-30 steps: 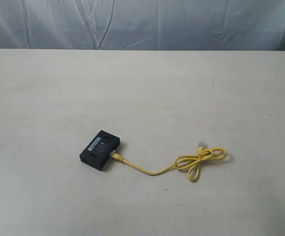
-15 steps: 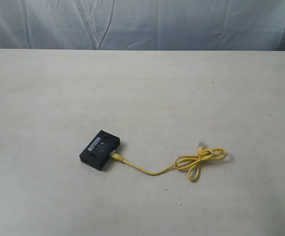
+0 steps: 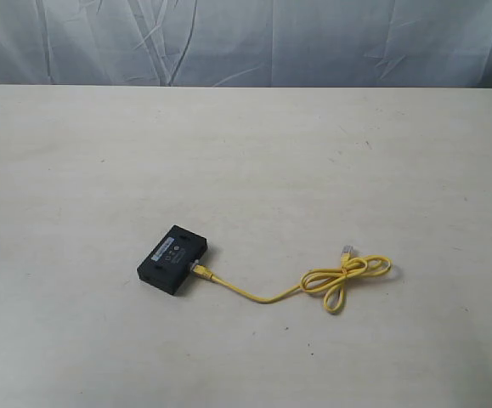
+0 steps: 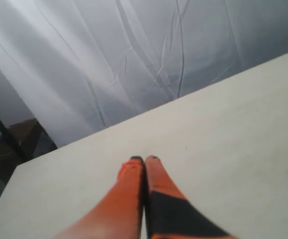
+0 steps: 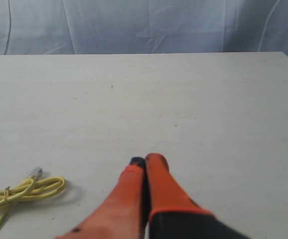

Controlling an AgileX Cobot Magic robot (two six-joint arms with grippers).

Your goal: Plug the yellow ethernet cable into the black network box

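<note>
The left gripper had two long, tapering orange fingers with small dark tips, one bearing a broad black patch lower down. The right gripper looked alike: orange, tapered, one tip black, with black near one base.

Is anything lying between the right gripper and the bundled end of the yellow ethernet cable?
Nothing visible does. In the right wrist view only bare table separates the shut right gripper from the yellow ethernet cable, whose loops and free plug lie in the open.
</note>
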